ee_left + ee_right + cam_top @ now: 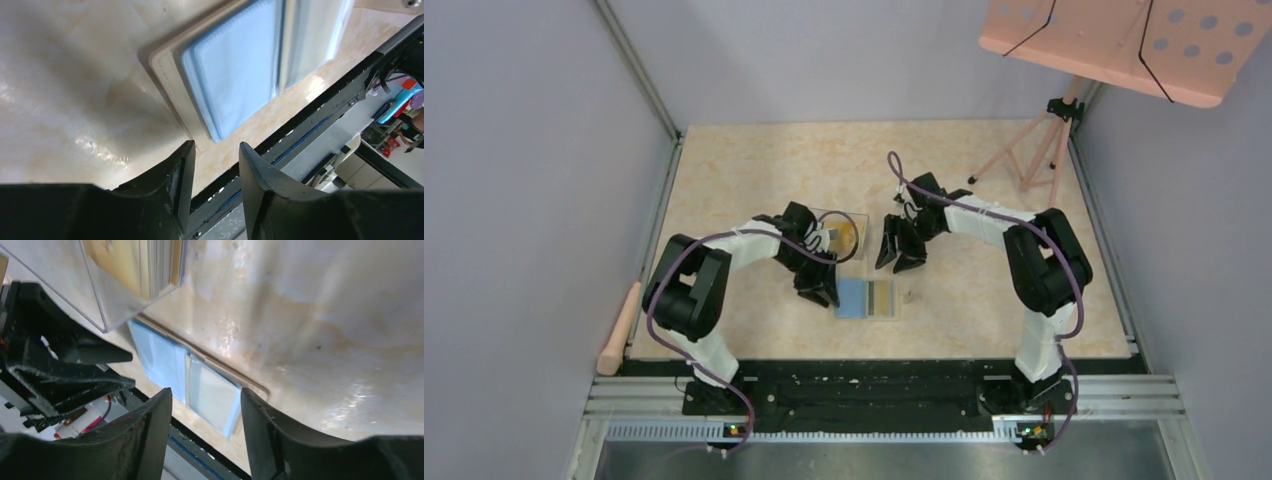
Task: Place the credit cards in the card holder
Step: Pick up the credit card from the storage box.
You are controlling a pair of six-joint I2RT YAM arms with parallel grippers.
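Comes to two arms, left arm (689, 295) and right arm (1044, 265), two grippers, left gripper (819, 291) and right gripper (900, 263), one card holder (868, 298), one clear box (65, 285), one stack of cards (155, 265) too tightly packed to count, one pink stand (1124, 45) and one wooden stick (619, 328).

On the marbled beige table (754, 170) a clear plastic box (854, 217) sits near the middle, a salmon-pink perforated music stand (1114, 45) occupies the far right corner, and what may be a wooden handle (619, 328) lies beyond the left edge.
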